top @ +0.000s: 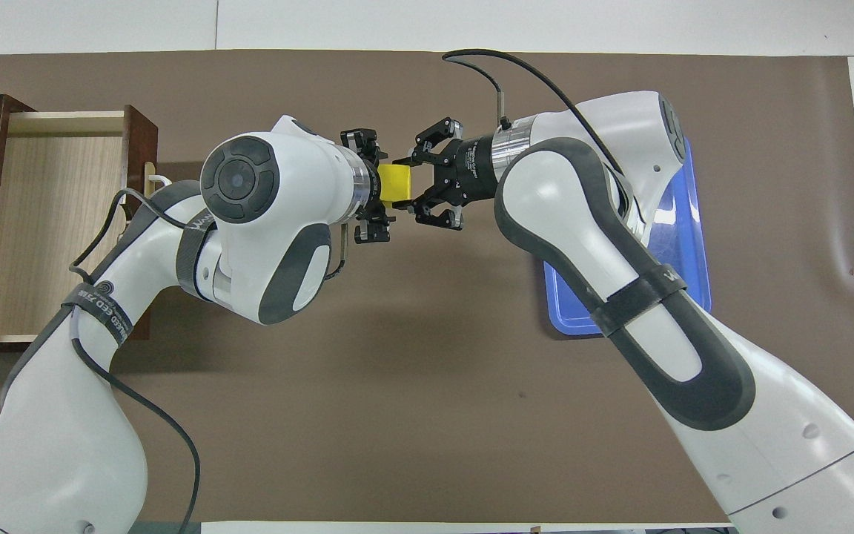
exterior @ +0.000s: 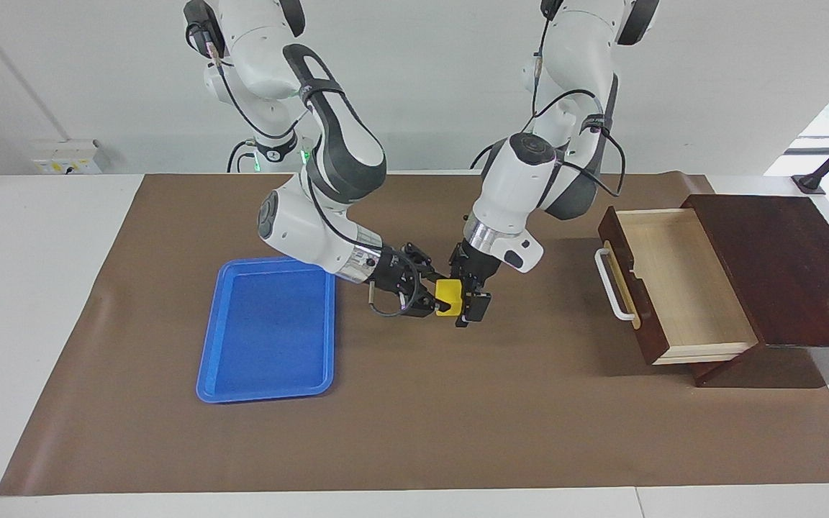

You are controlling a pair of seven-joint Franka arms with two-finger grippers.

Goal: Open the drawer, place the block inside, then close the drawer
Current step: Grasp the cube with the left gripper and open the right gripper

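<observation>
The small yellow block (exterior: 449, 296) is held up over the brown mat, between the blue tray and the drawer; it also shows in the overhead view (top: 395, 185). My right gripper (exterior: 437, 295) (top: 405, 182) is shut on the block from the tray's side. My left gripper (exterior: 469, 311) (top: 369, 185) points down at the block's other side, its fingers spread wide with the block partly between them. The drawer (exterior: 688, 280) (top: 49, 222) of the dark wooden box stands pulled open at the left arm's end, its pale interior empty, its white bar handle (exterior: 612, 284) facing the grippers.
A blue plastic tray (exterior: 267, 331) (top: 686, 245) lies empty on the mat toward the right arm's end, partly under the right arm in the overhead view. The dark box top (exterior: 781, 266) extends past the drawer. The brown mat (exterior: 458, 417) covers the table.
</observation>
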